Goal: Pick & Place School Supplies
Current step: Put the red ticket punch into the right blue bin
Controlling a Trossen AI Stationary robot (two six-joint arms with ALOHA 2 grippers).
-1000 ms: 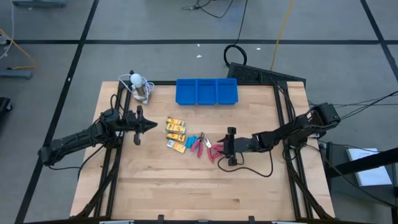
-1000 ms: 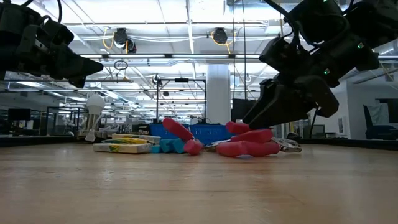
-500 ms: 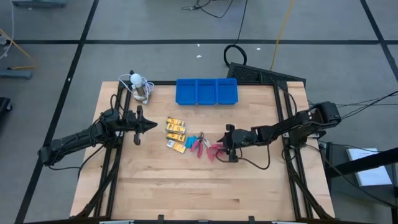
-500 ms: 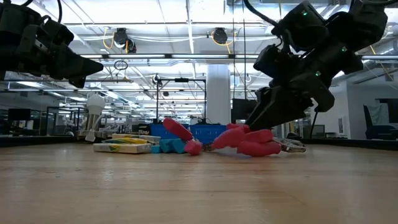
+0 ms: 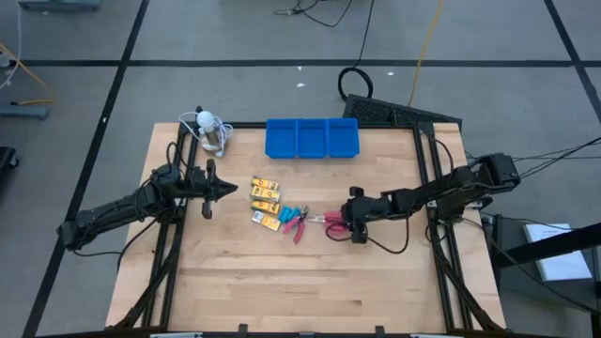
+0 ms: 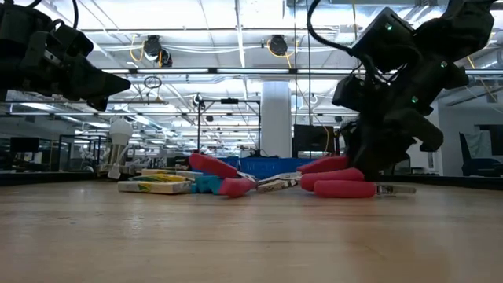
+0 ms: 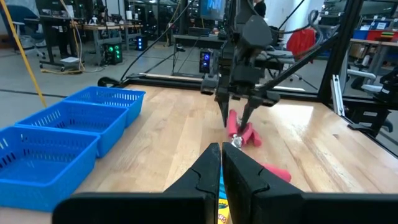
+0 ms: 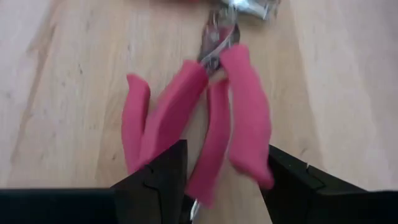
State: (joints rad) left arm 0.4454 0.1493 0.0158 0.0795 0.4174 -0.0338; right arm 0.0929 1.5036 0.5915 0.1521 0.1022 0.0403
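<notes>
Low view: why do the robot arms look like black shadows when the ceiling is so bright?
In the low view the ceiling lamps shine from behind, so the right gripper and left gripper show as dark shapes, while the pink-handled tools catch light; in the high view the light is even and the table shows only faint shadows.

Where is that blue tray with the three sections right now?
In the high view the blue tray sits at the table's far edge, about midway across, beyond the yellow packets and to the right of the white round object with its cable.
</notes>
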